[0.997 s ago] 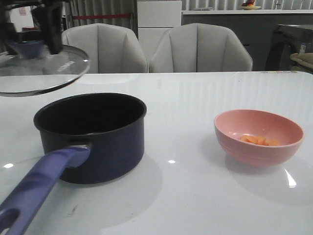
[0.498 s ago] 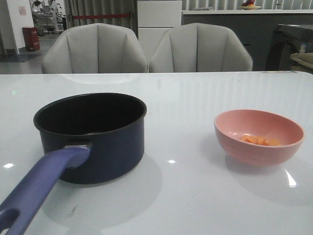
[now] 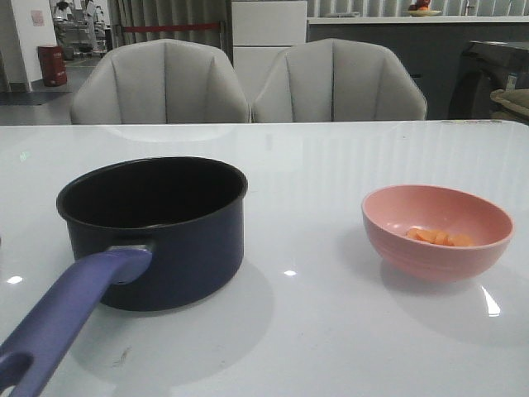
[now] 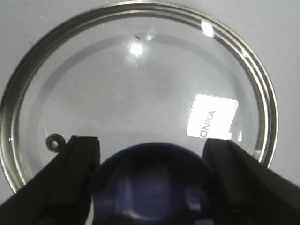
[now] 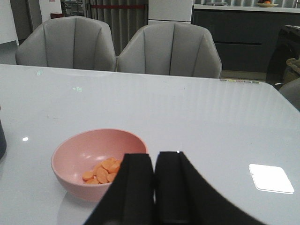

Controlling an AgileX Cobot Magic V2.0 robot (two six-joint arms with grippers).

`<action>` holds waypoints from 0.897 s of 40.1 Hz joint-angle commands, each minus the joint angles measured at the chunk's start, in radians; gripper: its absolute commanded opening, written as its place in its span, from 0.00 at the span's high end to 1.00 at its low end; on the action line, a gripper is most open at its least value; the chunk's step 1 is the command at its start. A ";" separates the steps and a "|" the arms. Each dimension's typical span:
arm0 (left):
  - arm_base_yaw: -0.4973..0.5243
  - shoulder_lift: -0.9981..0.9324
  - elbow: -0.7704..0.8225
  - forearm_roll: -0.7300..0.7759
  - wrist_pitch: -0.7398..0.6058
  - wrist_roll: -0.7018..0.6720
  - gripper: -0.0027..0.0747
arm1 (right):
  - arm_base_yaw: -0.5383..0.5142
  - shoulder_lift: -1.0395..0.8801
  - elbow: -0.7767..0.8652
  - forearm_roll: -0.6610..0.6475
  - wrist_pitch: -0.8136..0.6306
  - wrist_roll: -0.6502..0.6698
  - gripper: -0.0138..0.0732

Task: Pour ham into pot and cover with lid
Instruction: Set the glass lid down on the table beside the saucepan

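Observation:
The dark navy pot [image 3: 157, 223] stands at the table's left, its purple-blue handle [image 3: 66, 318] pointing to the near left corner; its black inside looks empty. The ham [image 3: 438, 237] lies as a few orange pieces in the pink bowl [image 3: 436, 248] at the right. Neither gripper shows in the front view. In the left wrist view my left gripper [image 4: 152, 143] is opening around the purple-blue knob [image 4: 150, 183] of the glass lid [image 4: 140, 84], over grey table surface. My right gripper [image 5: 154, 157] is shut and empty, just beside the bowl [image 5: 79, 154] with the ham [image 5: 103, 171].
Two grey chairs [image 3: 161, 83] [image 3: 339, 83] stand behind the white glossy table [image 3: 331, 165]. A dark counter and cabinets are farther back. The pot's edge shows at the side of the right wrist view [image 5: 1, 140].
One second ago my left gripper held the lid high at the front view's far left. It then left that view. Pot and bowl have not moved.

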 commanded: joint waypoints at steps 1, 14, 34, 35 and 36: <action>0.000 -0.029 -0.024 -0.014 -0.004 0.001 0.37 | -0.006 -0.021 0.011 -0.011 -0.074 0.000 0.65; -0.033 -0.020 -0.024 -0.012 0.002 0.021 0.35 | -0.006 -0.021 0.011 -0.011 -0.074 0.000 0.65; -0.039 -0.053 -0.024 0.040 0.068 0.023 0.11 | -0.006 -0.021 0.011 -0.011 -0.074 0.000 0.65; -0.039 -0.068 -0.024 0.035 0.063 0.023 0.11 | -0.006 -0.021 0.011 -0.011 -0.074 0.000 0.65; -0.039 -0.079 -0.024 0.029 0.056 0.025 0.11 | -0.006 -0.021 0.011 -0.011 -0.074 0.000 0.65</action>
